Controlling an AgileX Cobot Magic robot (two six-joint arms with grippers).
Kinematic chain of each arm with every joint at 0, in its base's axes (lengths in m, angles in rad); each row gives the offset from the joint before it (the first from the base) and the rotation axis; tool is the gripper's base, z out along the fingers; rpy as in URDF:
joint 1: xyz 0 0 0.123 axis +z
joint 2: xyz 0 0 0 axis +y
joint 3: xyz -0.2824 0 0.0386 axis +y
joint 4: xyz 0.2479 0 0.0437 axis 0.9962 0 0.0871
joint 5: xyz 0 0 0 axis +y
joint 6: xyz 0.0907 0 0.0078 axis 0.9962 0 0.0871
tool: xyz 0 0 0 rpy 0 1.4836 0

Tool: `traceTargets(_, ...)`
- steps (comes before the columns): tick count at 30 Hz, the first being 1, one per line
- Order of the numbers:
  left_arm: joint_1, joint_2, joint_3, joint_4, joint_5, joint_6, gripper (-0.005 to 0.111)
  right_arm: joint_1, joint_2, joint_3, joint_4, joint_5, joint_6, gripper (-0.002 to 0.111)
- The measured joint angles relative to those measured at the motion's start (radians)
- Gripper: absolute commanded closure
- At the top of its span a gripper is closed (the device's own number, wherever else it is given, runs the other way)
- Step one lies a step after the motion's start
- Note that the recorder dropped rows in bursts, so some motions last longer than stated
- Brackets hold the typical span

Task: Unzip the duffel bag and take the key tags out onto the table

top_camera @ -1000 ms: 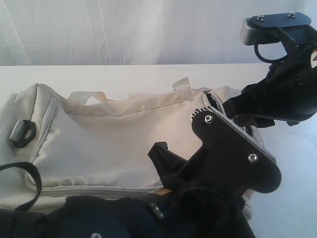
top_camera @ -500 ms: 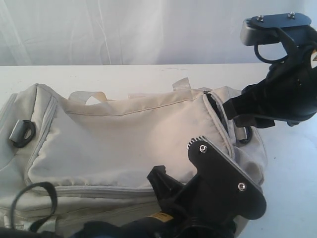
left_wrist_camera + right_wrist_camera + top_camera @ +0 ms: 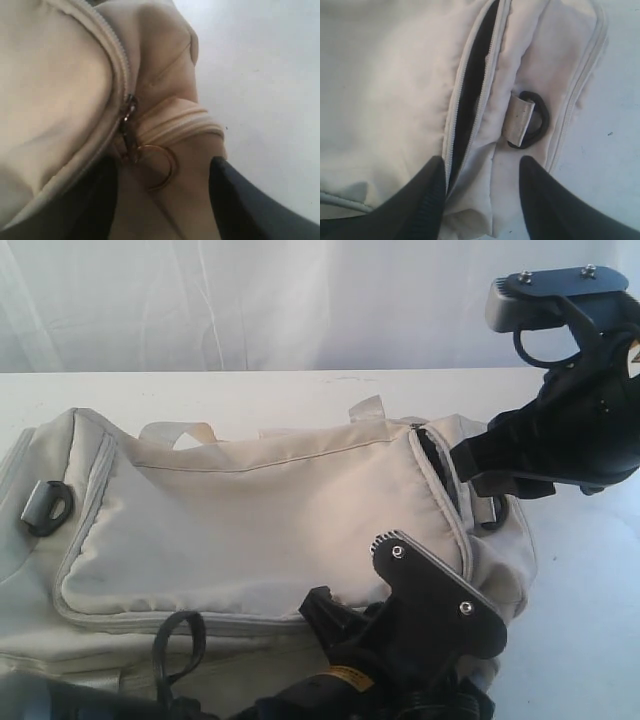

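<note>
The beige duffel bag lies on its side across the white table. At its right end a grey zipper stands partly open, showing a slit of dark lining. My right gripper is open just above that end, its fingers either side of the fabric next to the slit. My left gripper is open at the bag's near right corner. A gold pull ring hanging from a zipper slider lies between its dark fingers, untouched. The key tags are out of view.
A black strap ring on a webbing tab sits beside the open slit, and another is at the bag's left end. A black cable loop sits on my left arm. My right arm hangs over the bag's right end.
My left arm has dropped lower and nearer along the bag's front right corner. The black cable loop on it has moved to the right. The right arm has held still.
</note>
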Motion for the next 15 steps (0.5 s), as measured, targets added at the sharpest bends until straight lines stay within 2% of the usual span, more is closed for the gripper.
traceTargets(3,0.006,0.000,-0.002,0.071,0.020,-0.083,0.048,0.000,0.000,0.000,0.000,0.000,0.000,0.064)
traceTargets(7,0.008,0.003,-0.035,0.129,0.055,-0.111,0.048,0.000,0.000,0.000,0.000,0.000,0.000,0.064)
traceTargets(12,0.008,0.011,-0.055,0.090,-0.006,-0.070,0.049,0.000,0.000,0.000,0.000,0.000,0.000,0.064)
traceTargets(15,0.008,0.011,-0.057,-0.006,0.002,0.038,0.057,0.000,0.000,0.006,0.000,-0.002,0.000,0.064)
